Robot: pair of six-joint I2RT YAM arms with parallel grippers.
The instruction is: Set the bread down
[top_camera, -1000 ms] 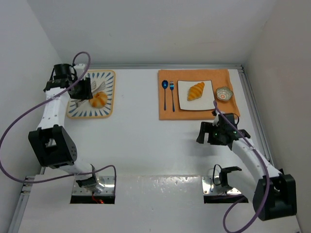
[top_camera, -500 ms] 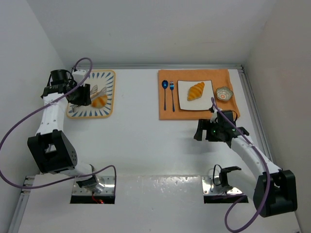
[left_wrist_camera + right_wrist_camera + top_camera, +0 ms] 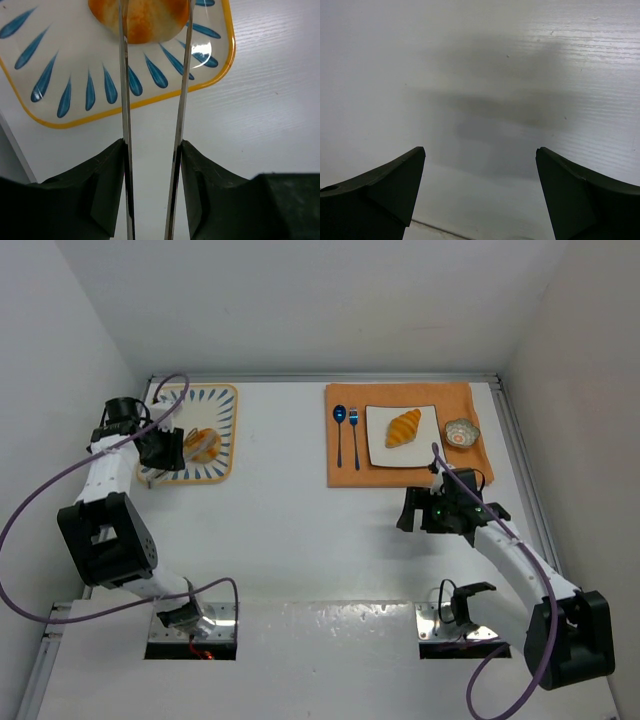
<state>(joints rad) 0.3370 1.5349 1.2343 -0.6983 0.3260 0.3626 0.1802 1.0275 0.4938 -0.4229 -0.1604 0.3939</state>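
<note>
Golden bun sits on the patterned tray. The left gripper has moved lower, prongs straddling it, grip unclear. Croissant lies on the plate; right gripper gapes wide.

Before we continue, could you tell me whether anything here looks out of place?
Nothing stands out: the golden croissant lies on the white square plate, the round bun on the blue-patterned tray; nothing spilled.

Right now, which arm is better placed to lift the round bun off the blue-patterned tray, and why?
Left. The left gripper holds tongs whose blades flank the bun on the tray; the right gripper hovers over the table, far away.
</note>
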